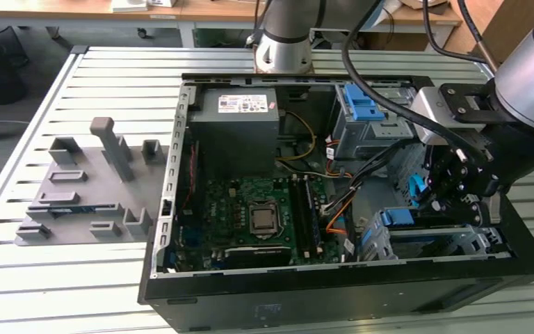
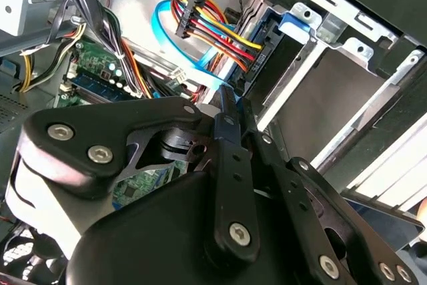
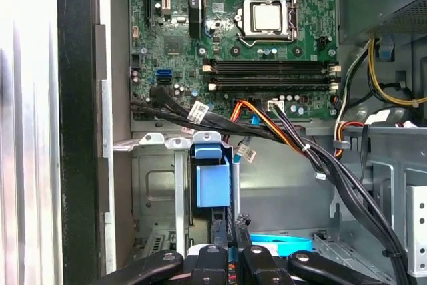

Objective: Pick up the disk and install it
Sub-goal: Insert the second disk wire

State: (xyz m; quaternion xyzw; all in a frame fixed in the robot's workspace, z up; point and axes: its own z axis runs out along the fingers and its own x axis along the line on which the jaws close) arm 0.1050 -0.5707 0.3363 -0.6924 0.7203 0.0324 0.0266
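My exterior view is evenly and brightly lit, and the slatted counter [image 1: 44, 278] gives back a pale sheen. The computer case [image 1: 341, 292] stays darker inside, with soft shadow over the circuit board [image 1: 258, 216]. In the first wrist view a strip at the case's edge [image 3: 27, 125] is blown out to white glare, while the board is sharp. In the second wrist view my pincer [image 2: 230, 108] sits close, dark and slightly soft, with the cables [image 2: 207, 31] beyond it crisp.
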